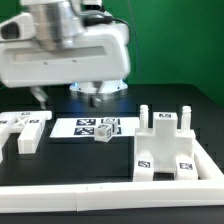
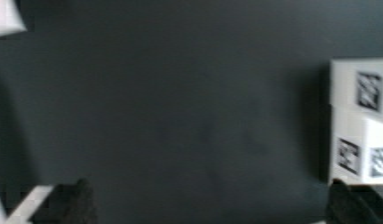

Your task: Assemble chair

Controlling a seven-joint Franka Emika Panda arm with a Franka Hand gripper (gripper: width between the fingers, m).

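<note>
White chair parts lie on the black table. A large part with upright pegs (image 1: 165,143) stands at the exterior view's right. Flat pieces (image 1: 24,130) lie at the exterior view's left, and a small white block (image 1: 103,134) sits by the marker board (image 1: 82,128). The arm's white body fills the upper left of the exterior view, and two dark fingertips show below it, above the table. In the wrist view my gripper (image 2: 218,206) is open, its fingers (image 2: 65,204) far apart over bare black table with nothing between them. A tagged white piece (image 2: 364,120) lies beside it.
A long white rail (image 1: 100,188) runs along the table's front edge and up the right side. The arm's round base (image 1: 97,92) stands behind the marker board. A white corner (image 2: 5,15) and a pale strip (image 2: 10,196) show at the wrist view's edge.
</note>
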